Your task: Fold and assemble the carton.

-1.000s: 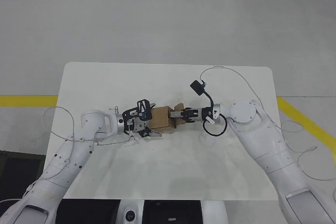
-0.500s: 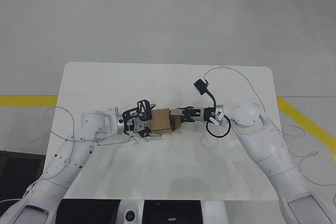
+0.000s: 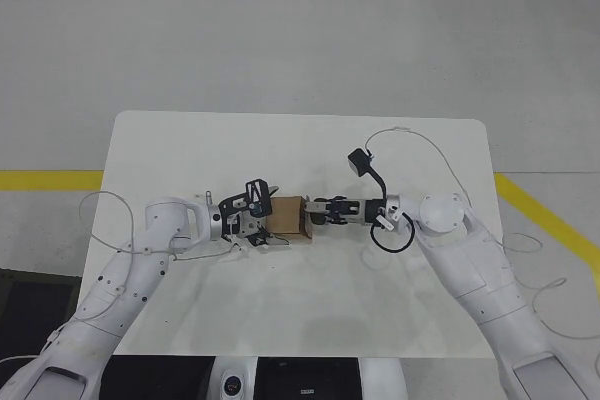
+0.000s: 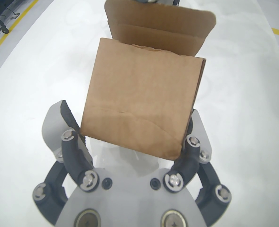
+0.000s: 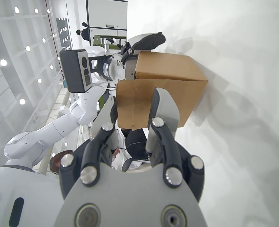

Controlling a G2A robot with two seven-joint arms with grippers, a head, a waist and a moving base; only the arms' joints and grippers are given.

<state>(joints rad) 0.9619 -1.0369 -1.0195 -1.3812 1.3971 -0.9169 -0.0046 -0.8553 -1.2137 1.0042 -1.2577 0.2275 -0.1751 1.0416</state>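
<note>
On the middle of the table (image 3: pixel 180 150), the carton (image 3: pixel 287 215) sits squared up, my left gripper (image 4: pixel 130 116) open across one end. My right gripper (image 5: pixel 136 100), fingers parted, straddles the end flap (image 4: pixel 160 24), which stands untucked. By my reckoning the body is formed and closing the ends remains.

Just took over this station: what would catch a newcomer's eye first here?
The brown carton at the middle of the white table, caught between both arms. The left end effector straddles one end; the right end effector meets the flap at the opposite end.
</note>
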